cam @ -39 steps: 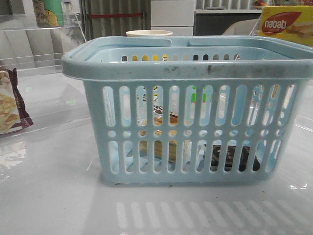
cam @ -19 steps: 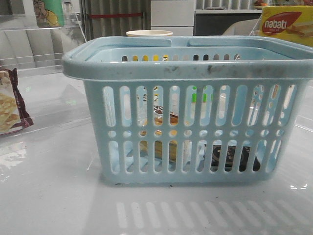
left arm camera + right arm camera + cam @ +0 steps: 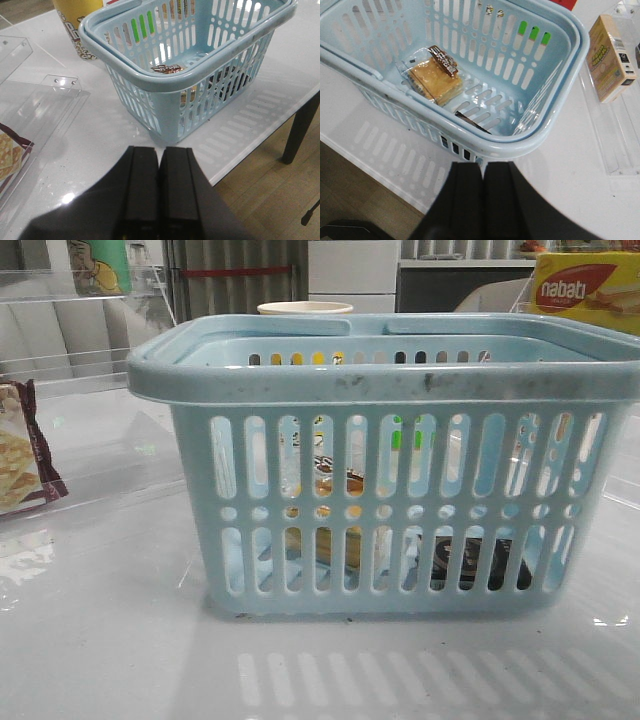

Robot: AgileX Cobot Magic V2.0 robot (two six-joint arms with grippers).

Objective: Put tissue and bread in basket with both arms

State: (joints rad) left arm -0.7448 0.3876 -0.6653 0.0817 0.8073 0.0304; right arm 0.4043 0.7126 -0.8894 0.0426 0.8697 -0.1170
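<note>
Both grippers, left gripper (image 3: 159,195) and right gripper (image 3: 482,200), clenched empty; bread (image 3: 434,80) and tissue (image 3: 472,122) lie inside basket (image 3: 380,380), mid-frame.

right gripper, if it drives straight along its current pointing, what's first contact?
Most likely the basket: the right gripper, fingers closed together, points at its near rim, with the bread and tissue lying inside beyond. Depth is unclear, so it could meet the white table just short of the rim.

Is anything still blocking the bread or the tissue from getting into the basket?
Nothing visible. The bread already lies on the floor of the basket, and the tissue lies inside by the wall.
</note>
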